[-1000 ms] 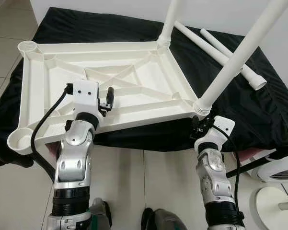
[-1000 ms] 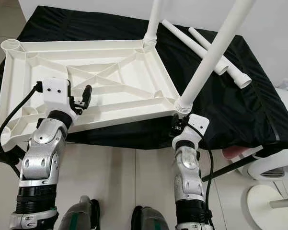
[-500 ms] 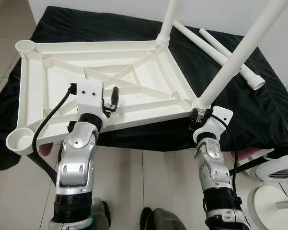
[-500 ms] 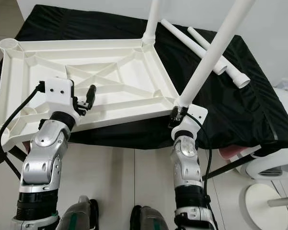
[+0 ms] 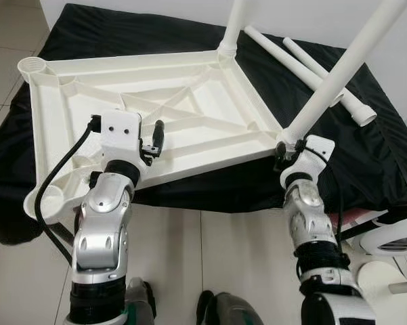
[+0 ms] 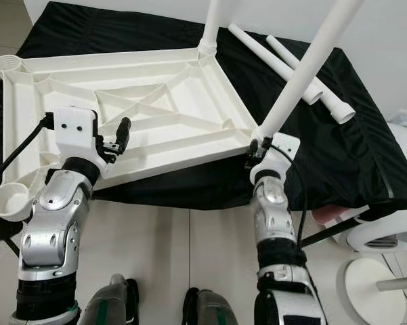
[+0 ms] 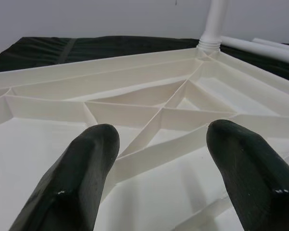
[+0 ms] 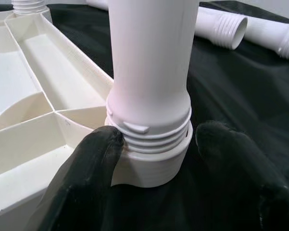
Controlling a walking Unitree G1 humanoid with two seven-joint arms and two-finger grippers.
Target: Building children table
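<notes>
A white ribbed table top (image 5: 189, 128) lies upside down on a black-covered surface (image 5: 122, 34). One white leg (image 5: 236, 27) stands in its far right corner and another (image 5: 332, 81) in its near right corner. My right gripper (image 5: 284, 150) is open around the threaded base of that near leg (image 8: 151, 57), one finger on each side of the socket (image 8: 156, 139). My left gripper (image 5: 152, 139) hovers open over the top's near rim, its fingertips (image 7: 86, 154) above the ribs. The two left corner sockets (image 5: 32, 66) (image 5: 46, 202) hold nothing.
Two loose white legs (image 5: 277, 54) (image 5: 355, 108) lie on the black cloth at the back right. The table top's near left corner overhangs the cloth's front edge. A white round-based object (image 5: 386, 271) stands on the tiled floor at the lower right.
The table top has turned on the cloth: its near right corner went away from me and its near left corner swung right. My right gripper followed that corner; my left stayed over the near rim.
</notes>
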